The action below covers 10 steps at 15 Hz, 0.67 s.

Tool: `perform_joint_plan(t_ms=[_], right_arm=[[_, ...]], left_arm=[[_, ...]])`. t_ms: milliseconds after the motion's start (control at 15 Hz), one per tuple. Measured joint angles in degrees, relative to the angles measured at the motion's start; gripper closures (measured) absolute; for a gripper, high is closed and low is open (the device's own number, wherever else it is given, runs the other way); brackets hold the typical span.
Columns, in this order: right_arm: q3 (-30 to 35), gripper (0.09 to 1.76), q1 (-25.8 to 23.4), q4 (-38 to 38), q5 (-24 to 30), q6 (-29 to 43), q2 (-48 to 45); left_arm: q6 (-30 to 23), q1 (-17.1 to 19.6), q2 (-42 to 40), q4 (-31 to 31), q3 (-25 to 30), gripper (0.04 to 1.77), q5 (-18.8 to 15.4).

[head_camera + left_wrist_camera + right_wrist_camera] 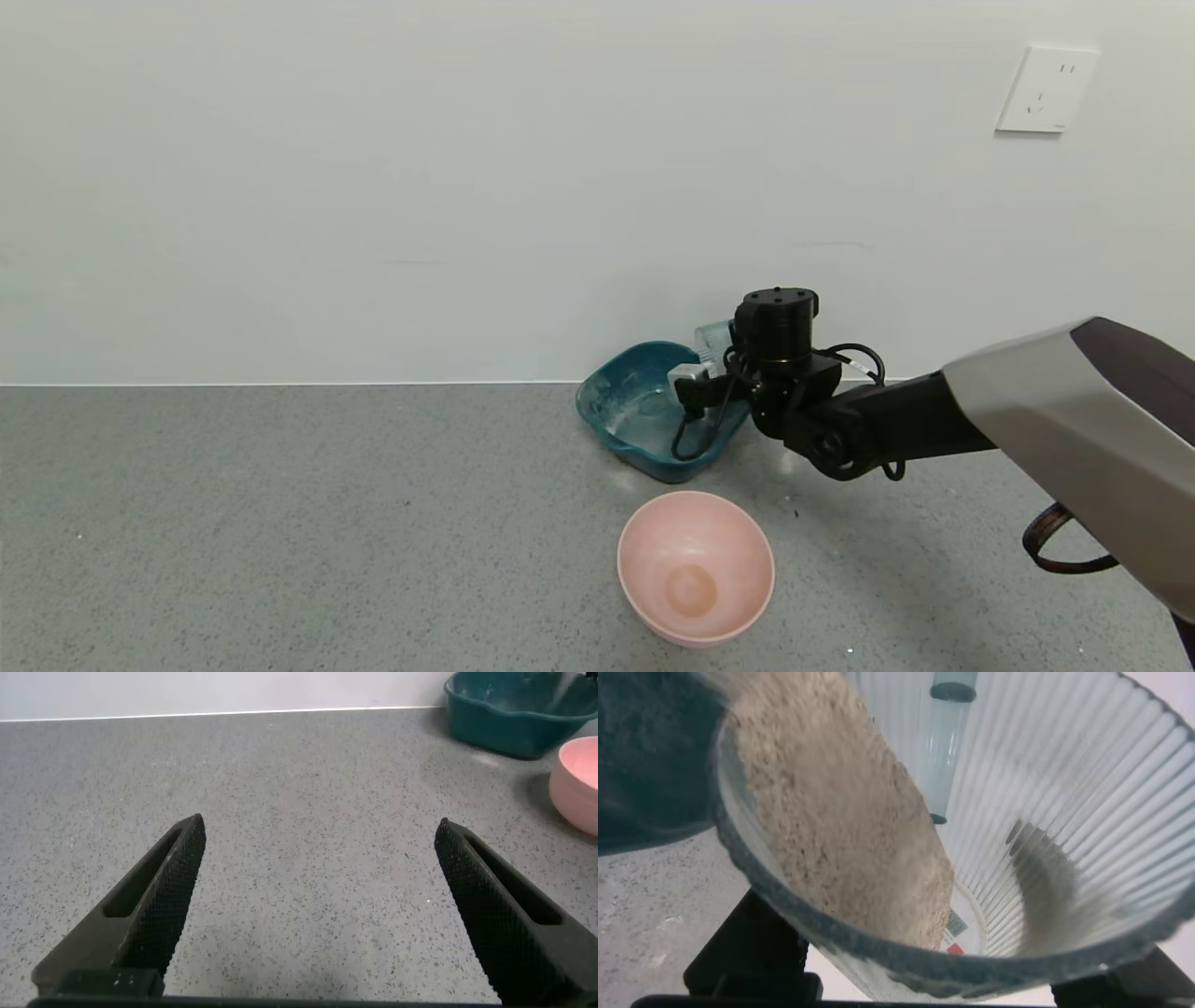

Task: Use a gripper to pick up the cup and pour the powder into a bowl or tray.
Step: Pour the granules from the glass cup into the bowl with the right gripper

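Head view. You have the right gripper (702,373) out over the teal basin (616,403), which sits by the wall at 12 o'clock from the pink bowl (695,567). The gripper is closed around the cup (714,338), which lies tipped on its side above the basin's 3 o'clock rim, mouth toward the basin's middle. The basin floor shows white dusty smears. The pink bowl holds only an orange-brown stain. The left arm is out of this view.

Left wrist view. Your left gripper (318,905) is spread wide and holds nothing, well above bare grey counter. The basin (505,719) and the pink bowl (579,784) lie well apart from it, toward the far corner.

Right wrist view. You look into the ribbed cup (1046,840) from its mouth. The powder (840,831) is heaped along the lower wall and sliding to the lip, with the basin's (645,756) dark interior just beyond. The fingers (752,952) show dark beneath the cup.

Risks, as a judgement:
- The cup sits near the basin's edge; a fast tilt could throw powder over the rim onto the counter.
- Powder may cling to the ribs and leave a residue.
- The ribbed cup could slip in the grip while tilted.
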Motion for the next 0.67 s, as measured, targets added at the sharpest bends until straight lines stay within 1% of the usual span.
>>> perform_joint_plan(t_ms=[200,400,667], right_arm=[[-0.88,0.48,0.62,-0.12,-1.00,-2.86,0.07],[-2.49,0.48,1.69,0.13,-1.22,-3.21,0.68],[-2.90,0.48,2.08,0.71,-1.35,-3.60,0.99]], left_arm=[[0.00,0.00,0.00,-0.01,0.00,0.05,0.00],[-0.01,0.00,0.00,-0.01,0.00,0.05,0.00],[0.00,0.00,0.00,-0.01,0.00,0.05,0.00]])
